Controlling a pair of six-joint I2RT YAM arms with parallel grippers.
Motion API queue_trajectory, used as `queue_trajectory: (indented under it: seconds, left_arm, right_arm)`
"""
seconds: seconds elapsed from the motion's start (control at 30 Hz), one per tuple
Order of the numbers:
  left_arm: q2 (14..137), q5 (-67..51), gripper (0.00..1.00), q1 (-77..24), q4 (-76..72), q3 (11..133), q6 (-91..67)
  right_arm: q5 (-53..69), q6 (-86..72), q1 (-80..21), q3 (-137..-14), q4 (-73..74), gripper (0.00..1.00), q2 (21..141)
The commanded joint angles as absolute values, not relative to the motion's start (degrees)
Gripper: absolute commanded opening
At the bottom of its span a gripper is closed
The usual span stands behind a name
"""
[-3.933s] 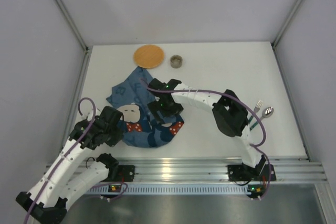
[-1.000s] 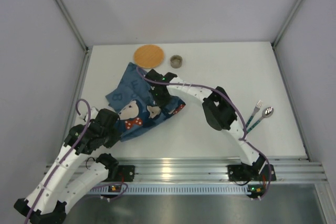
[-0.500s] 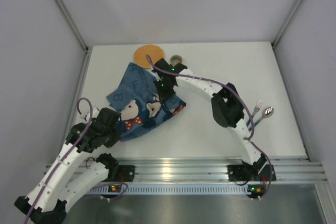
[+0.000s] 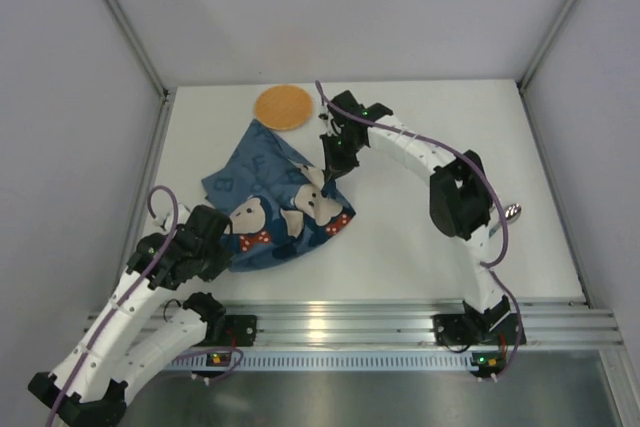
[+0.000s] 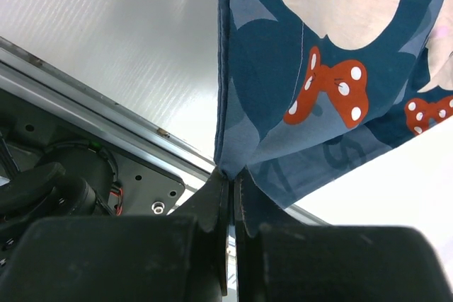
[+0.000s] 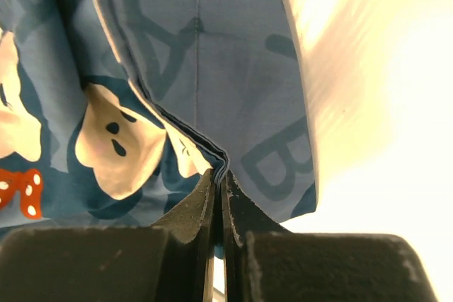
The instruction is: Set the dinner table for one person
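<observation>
The dark blue bear-print cloth mat (image 4: 262, 187) lies rumpled on the left part of the white dinner table (image 4: 420, 257). My left gripper (image 4: 222, 245) is shut on the mat's near-left corner; in the left wrist view the corner (image 5: 228, 167) is pinched between the closed jaws (image 5: 231, 183). My right gripper (image 4: 329, 164) is shut on a folded edge at the mat's far right side. The right wrist view shows that fold (image 6: 221, 164) clamped at the fingertips (image 6: 218, 178), with bear faces (image 6: 113, 150) to the left.
A round wooden coaster (image 4: 284, 107) sits at the far edge, just beyond the mat. A spoon (image 4: 512, 212) peeks out from behind the right arm's elbow (image 4: 458, 202) at the right. Aluminium rails (image 4: 330, 322) run along the near edge.
My right gripper has closed on the mat's edge and moved toward the table's far side, drawing that side of the mat out. It now hides the small metal cup. The left gripper has stayed put.
</observation>
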State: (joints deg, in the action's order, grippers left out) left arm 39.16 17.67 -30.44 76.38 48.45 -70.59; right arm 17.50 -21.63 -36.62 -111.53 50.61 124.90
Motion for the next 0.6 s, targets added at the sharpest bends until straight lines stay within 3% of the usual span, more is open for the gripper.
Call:
queue_trajectory:
  seconds: [0.0,0.17,0.33,0.47,0.57]
  left_arm:
    - [39.9,18.3,0.0,-30.6,80.3,47.2,-70.4]
    - [47.1,18.0,0.0,-30.6,72.6,47.9,-64.6]
    - [54.7,20.7,0.0,-30.6,69.0,50.3,-59.6]
    - [59.1,21.6,0.0,-30.4,65.7,50.9,-57.0]
    - [61.3,22.1,0.0,-30.3,65.2,50.7,-56.5]
  right_arm:
    - [20.7,-20.6,-35.6,-109.7,49.7,0.0,121.3]
    - [18.9,-23.3,-29.3,-103.6,49.1,0.0,115.6]
    - [16.2,-28.3,-16.4,-75.0,41.6,0.0,94.2]
    - [14.3,-25.6,-8.1,-64.2,44.6,0.0,79.4]
    - [11.5,-26.7,-7.6,-57.8,47.1,0.0,74.1]
